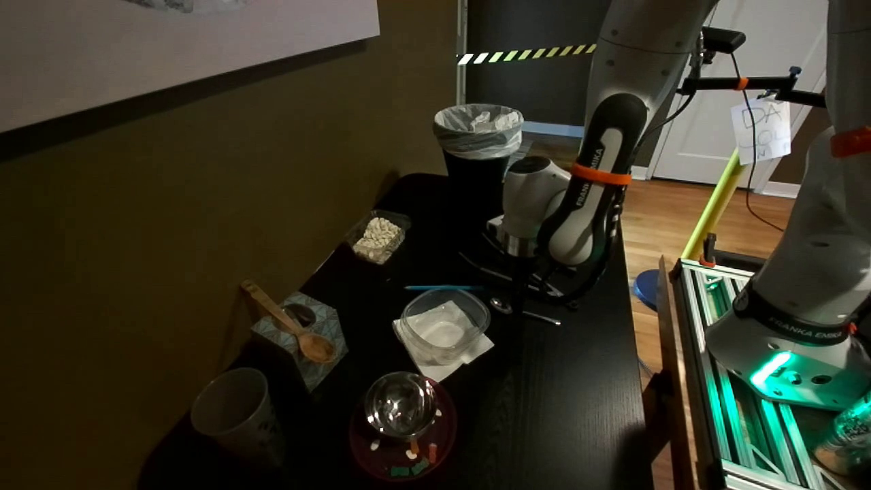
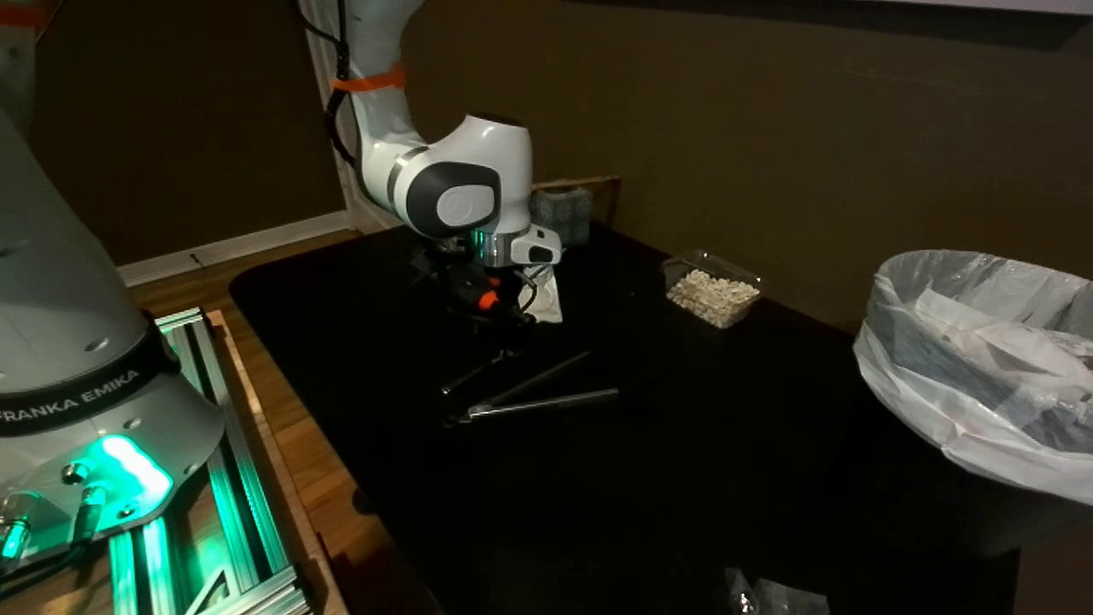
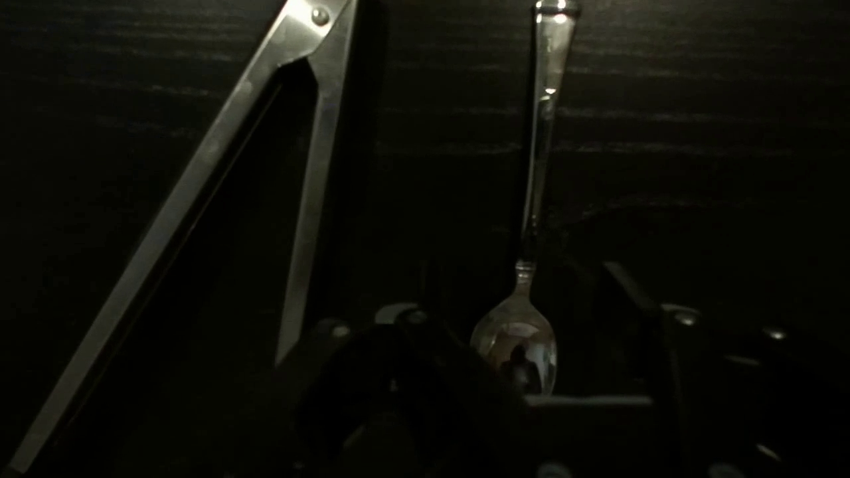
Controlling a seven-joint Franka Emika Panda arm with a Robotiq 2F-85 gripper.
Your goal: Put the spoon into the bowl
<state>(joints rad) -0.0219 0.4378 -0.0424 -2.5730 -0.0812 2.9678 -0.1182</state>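
A shiny metal spoon [image 3: 521, 332] lies on the black table; its handle [image 1: 542, 318] also shows in an exterior view, and it shows in an exterior view [image 2: 468, 379]. My gripper [image 3: 521, 302] points down over the spoon, its dark fingers apart on either side of the spoon's head and neck. It is open; whether a finger touches the spoon is too dark to tell. In an exterior view the gripper [image 1: 520, 299] hides the middle of the spoon. The bowl [image 1: 444, 332], whitish, see-through and squarish with rounded corners, stands beside the spoon on a white napkin [image 1: 442, 371].
Metal tongs [image 3: 312, 133] lie spread beside the spoon. A blue stick [image 1: 442, 288] lies behind the bowl. A metal bowl [image 1: 400, 406] sits on a red plate [image 1: 446, 435]. A wooden spoon [image 1: 314, 346] rests on a tissue box [image 1: 330, 323]. A bin [image 1: 476, 136] stands at the table's end.
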